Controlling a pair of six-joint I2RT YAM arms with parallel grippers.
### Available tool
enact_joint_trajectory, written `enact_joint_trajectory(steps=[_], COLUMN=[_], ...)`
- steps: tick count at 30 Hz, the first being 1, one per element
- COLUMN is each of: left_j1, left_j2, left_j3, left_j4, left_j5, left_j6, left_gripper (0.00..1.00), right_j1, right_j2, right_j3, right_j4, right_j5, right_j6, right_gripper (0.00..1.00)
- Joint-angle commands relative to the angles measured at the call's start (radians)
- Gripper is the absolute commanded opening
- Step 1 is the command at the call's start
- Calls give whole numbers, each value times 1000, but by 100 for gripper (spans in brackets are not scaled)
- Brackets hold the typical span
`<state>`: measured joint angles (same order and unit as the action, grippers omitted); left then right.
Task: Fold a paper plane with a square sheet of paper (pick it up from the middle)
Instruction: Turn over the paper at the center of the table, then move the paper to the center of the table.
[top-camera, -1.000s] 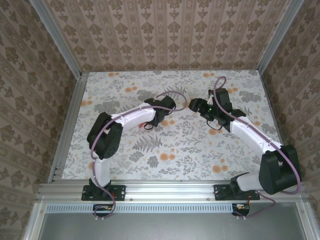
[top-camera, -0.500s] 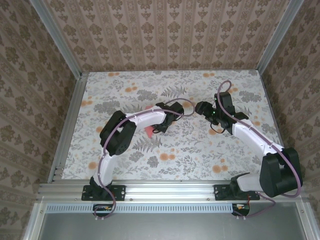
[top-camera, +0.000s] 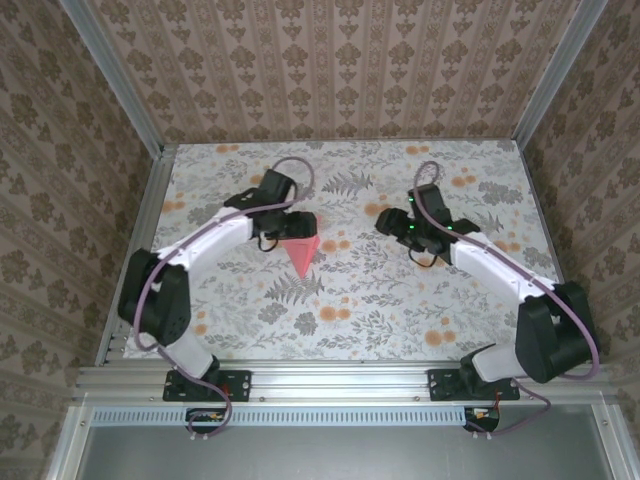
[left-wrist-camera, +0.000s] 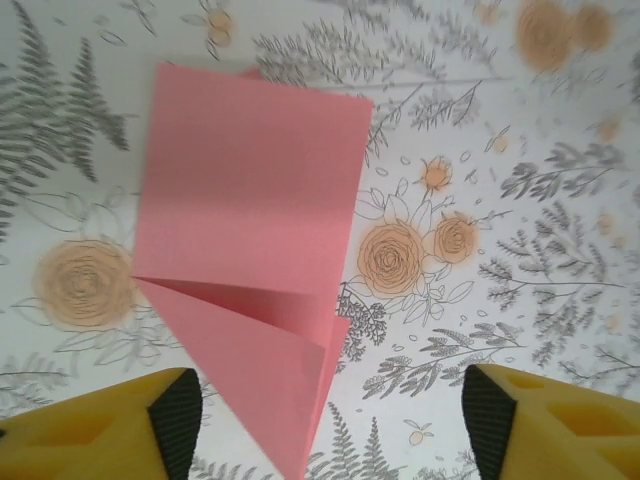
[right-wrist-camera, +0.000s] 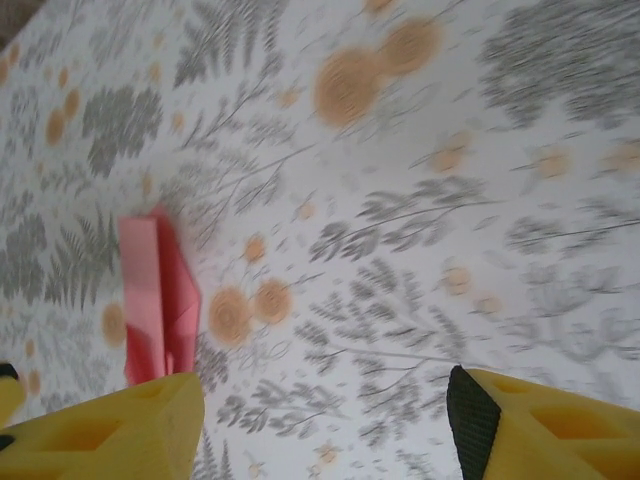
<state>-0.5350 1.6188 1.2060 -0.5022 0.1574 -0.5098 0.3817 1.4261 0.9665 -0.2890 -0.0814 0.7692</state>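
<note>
Top view, paper (top-camera: 303, 252): salmon-pink, folded, lying on the table (top-camera: 400, 300) left of centre; broad end towards the far wall, point towards the arm bases.
Top view, left gripper (top-camera: 288, 226): at the paper's broad far-left end, just beside or over its edge; contact cannot be told from here.
Top view, right gripper (top-camera: 388, 222): right of centre, aimed left towards the paper, well apart from it.
Left wrist, paper (left-wrist-camera: 250, 230): flat on the floral table (left-wrist-camera: 520, 250). Upper part a plain rectangle; below it two slanted flaps overlap and narrow to a point at the bottom edge of the picture.
Left wrist, left gripper (left-wrist-camera: 330, 420): jaws wide apart, yellow fingers (left-wrist-camera: 120, 425) in the two bottom corners. The paper's point lies between them, touched by neither. Nothing gripped.
Right wrist, paper (right-wrist-camera: 155, 300): at left, blurred, seen as a narrow pink strip with a lengthwise fold, lying on the table (right-wrist-camera: 400, 200).
Right wrist, right gripper (right-wrist-camera: 325, 420): jaws wide apart, bare table between the fingers (right-wrist-camera: 110, 425). Nothing gripped; the paper sits just above the left finger, and contact cannot be told.
</note>
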Motion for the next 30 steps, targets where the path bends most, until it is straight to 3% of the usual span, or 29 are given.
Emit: enact_joint_trajectory(steps=[1, 7, 14, 21, 30], left_j1=[71, 275, 432, 458, 455], left_j2=[-85, -209, -237, -226, -185], left_j3=[-92, -272, -411, -431, -427], left_j4=[72, 102, 175, 195, 223], left_j5=[90, 90, 219, 258, 304], left_j6=[-69, -145, -197, -189, -189], left_gripper=[80, 89, 91, 92, 93], right_j1=[127, 352, 440, 432, 393], right_j2=[99, 337, 566, 728, 792], right_j3=[111, 373, 606, 741, 708], right_j4=[-61, -142, -176, -217, -198], right_j5=[67, 129, 78, 67, 73], right_j6=[-25, -64, -96, -120, -144], right_gripper=[65, 56, 43, 43, 43])
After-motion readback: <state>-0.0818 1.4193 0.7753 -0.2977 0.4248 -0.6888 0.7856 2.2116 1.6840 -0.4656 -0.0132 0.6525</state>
